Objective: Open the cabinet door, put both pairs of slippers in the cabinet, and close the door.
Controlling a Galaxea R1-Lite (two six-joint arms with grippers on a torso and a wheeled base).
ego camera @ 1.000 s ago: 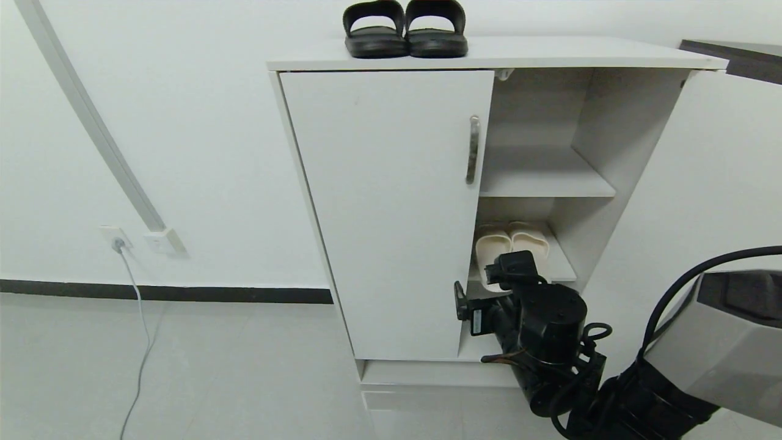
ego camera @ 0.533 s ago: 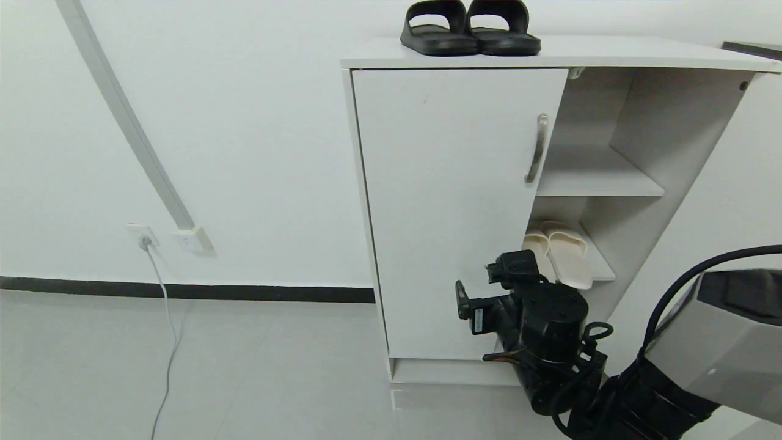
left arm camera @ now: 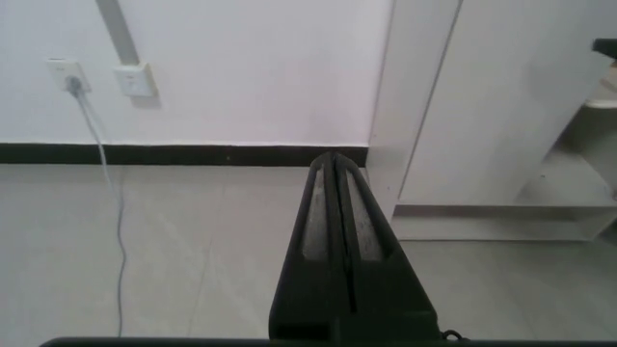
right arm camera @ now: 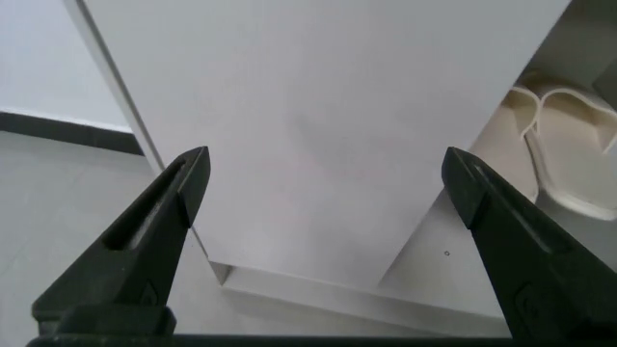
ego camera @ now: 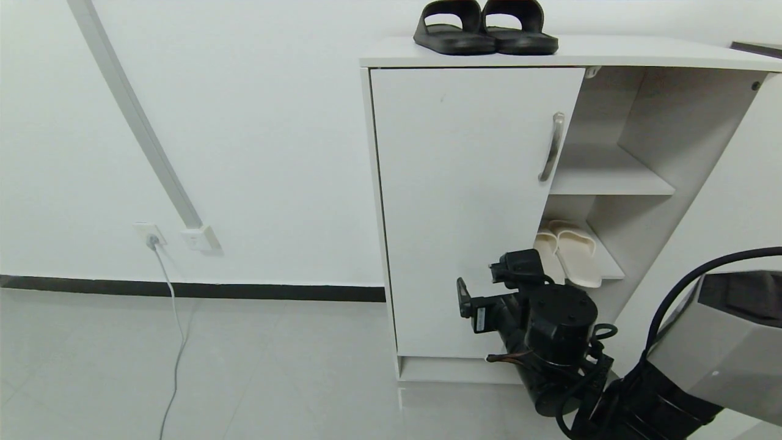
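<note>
The cabinet point(ego camera: 611, 58) is white and stands on the floor point(ego camera: 244, 379) against a white wall. It has 2 doors. The left door point(ego camera: 470, 208) is closed flat and carries an upright metal handle point(ego camera: 553, 146) near its inner edge. The right door point(ego camera: 733, 201) is swung wide open, showing the right half of the inside.

1 pair of black slippers point(ego camera: 486, 27) sits on top of the cabinet, above the closed left door. The 2 slippers are side by side and touching, with broad straps and open toes. The other pair, cream slippers point(ego camera: 568, 253), lies inside the open half on the lower shelf, side by side. The upper shelf point(ego camera: 605, 177) is above them.

The right tool point(right arm camera: 323, 178) is low in front of the cabinet, facing the bottom part of the closed left door. Its 2 fingers point(right arm camera: 183, 188) are spread wide apart and hold nothing. In the right wrist view the cream slippers point(right arm camera: 564, 145) show past the door's edge.

The left tool point(left arm camera: 335, 169) has its fingers pressed together with nothing between them. It is above the floor, pointing toward the wall to the left of the cabinet point(left arm camera: 501, 96).

On that wall there is a socket point(ego camera: 149, 235) with a grey cable point(ego camera: 177, 330) running down to the floor. A slanted grey duct point(ego camera: 131, 110) ends at a small box point(ego camera: 197, 238) beside the socket. A black strip point(ego camera: 183, 288) runs along the foot of the wall.
</note>
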